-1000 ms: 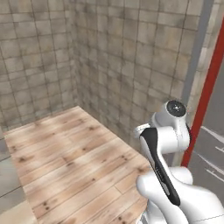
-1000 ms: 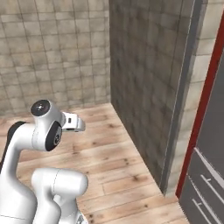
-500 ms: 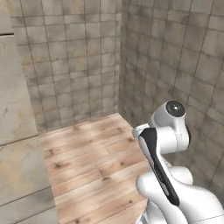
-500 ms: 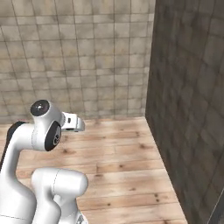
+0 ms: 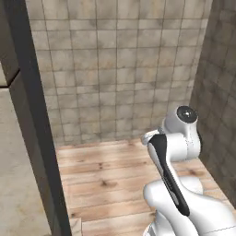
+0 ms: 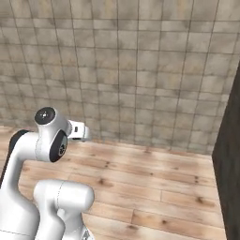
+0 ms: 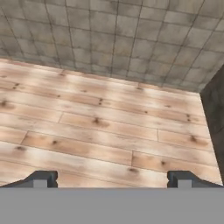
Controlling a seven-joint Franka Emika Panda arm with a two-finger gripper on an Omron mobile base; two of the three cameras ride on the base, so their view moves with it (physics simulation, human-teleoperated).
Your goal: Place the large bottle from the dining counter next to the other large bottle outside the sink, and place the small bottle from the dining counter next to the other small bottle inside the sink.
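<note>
Gripper (image 7: 112, 178): at the bottom edge of the hand view; its two dark fingertips (image 7: 41, 178) stand far apart, jaws wide open, nothing between them.
Arm (image 5: 177, 138): folded at the lower right of the left base view, lower left of the right base view.
Floor (image 7: 105, 127): light wood planks across the middle and lower frame of the hand view; bare from the tips up to the wall.
Tiled wall (image 6: 122, 65): grey-brown tiles across the top of all three views; meets the floor in a straight line.
Dark panel (image 5: 34, 120): one tall dark edge running down the left of the left base view.
Dark wall edge (image 6: 229, 164): one, at the right of the right base view, closing the floor on that side.
Bottles: cannot tell where they are.
Count: one arm, two fingertips.
</note>
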